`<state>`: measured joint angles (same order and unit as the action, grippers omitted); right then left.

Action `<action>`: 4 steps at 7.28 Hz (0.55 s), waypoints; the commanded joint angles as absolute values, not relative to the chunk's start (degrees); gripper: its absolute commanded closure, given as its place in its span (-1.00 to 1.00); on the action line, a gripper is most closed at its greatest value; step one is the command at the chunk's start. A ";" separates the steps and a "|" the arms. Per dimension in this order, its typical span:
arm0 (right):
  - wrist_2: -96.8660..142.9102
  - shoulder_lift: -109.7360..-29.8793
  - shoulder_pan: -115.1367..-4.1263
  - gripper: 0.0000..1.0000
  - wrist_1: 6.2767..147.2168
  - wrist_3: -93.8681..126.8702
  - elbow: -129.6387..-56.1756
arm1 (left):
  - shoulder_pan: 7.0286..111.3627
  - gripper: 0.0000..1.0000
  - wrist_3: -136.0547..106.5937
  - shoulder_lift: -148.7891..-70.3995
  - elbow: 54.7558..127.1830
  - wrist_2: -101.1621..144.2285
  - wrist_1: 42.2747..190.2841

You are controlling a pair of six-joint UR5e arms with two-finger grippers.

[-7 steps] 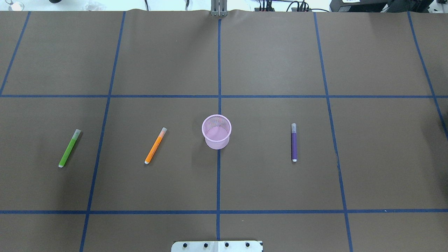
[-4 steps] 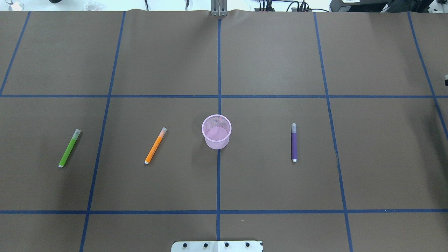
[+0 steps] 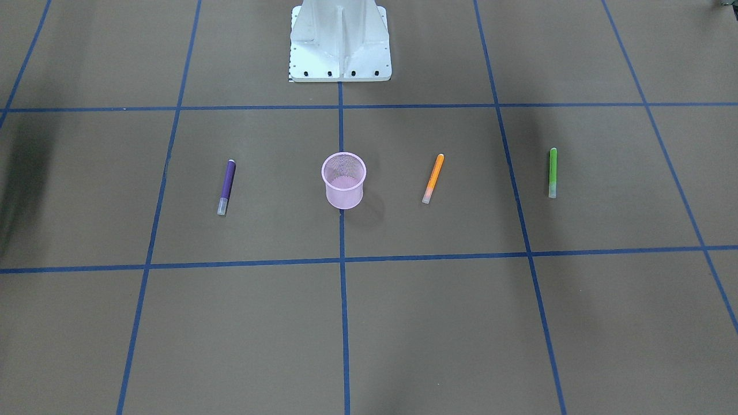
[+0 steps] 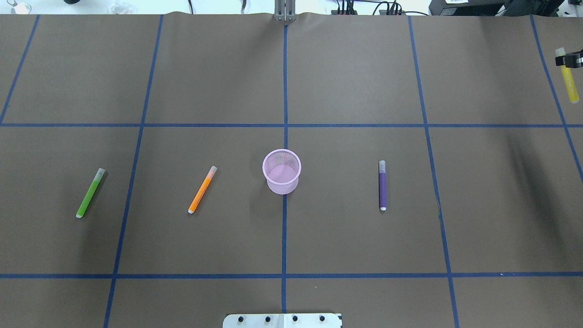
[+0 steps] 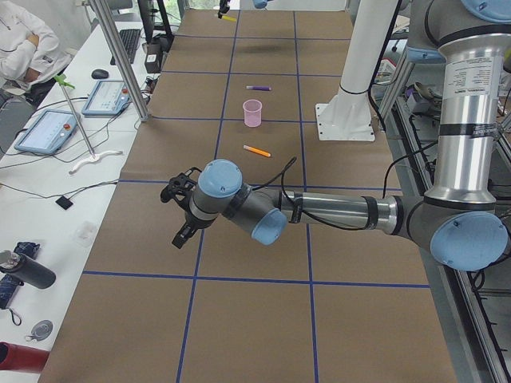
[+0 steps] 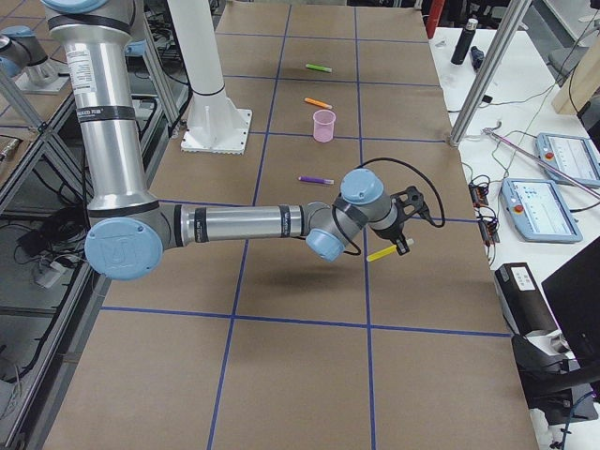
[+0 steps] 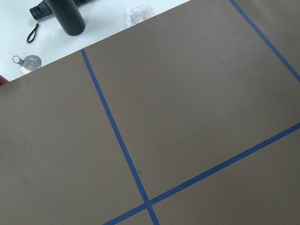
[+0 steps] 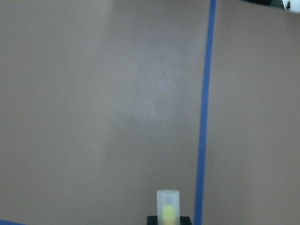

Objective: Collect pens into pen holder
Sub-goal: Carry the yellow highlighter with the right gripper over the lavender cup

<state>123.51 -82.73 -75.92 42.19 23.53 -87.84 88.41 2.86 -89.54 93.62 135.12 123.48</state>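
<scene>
The pink mesh pen holder (image 4: pixel 282 171) stands upright at the table's middle. Three pens lie flat around it: green (image 4: pixel 90 192) far on the left, orange (image 4: pixel 202 189) nearer the holder, purple (image 4: pixel 382 185) on its right. In the front-facing view they appear as purple, the holder (image 3: pixel 343 180), orange (image 3: pixel 433 178) and green (image 3: pixel 552 172). My right gripper (image 4: pixel 565 60) hangs at the far right edge, shut on a yellow pen (image 4: pixel 569 84), whose pale cap (image 8: pixel 168 206) shows in the right wrist view. My left gripper (image 5: pixel 180 215) hovers over bare table at the left end; whether it is open I cannot tell.
The robot's white base plate (image 4: pixel 282 320) sits at the near edge, its pedestal (image 3: pixel 340 40) on the near side of the holder. Blue tape lines grid the brown mat. A side bench with tablets (image 5: pixel 48 128), a metal post (image 5: pixel 120 56), a bottle and a seated person borders the far side.
My right gripper with the yellow pen has come into the overhead view at the right edge and moved toward the far side. The holder and the three lying pens have not moved.
</scene>
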 commanded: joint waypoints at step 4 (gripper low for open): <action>105.62 -78.93 -55.68 1.00 42.28 41.47 -106.06 | 81.85 -1.00 -5.50 -91.57 94.04 135.00 127.96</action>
<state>112.89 -79.99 -61.91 42.26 38.46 -102.54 84.09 -1.71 -90.59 94.02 135.14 126.50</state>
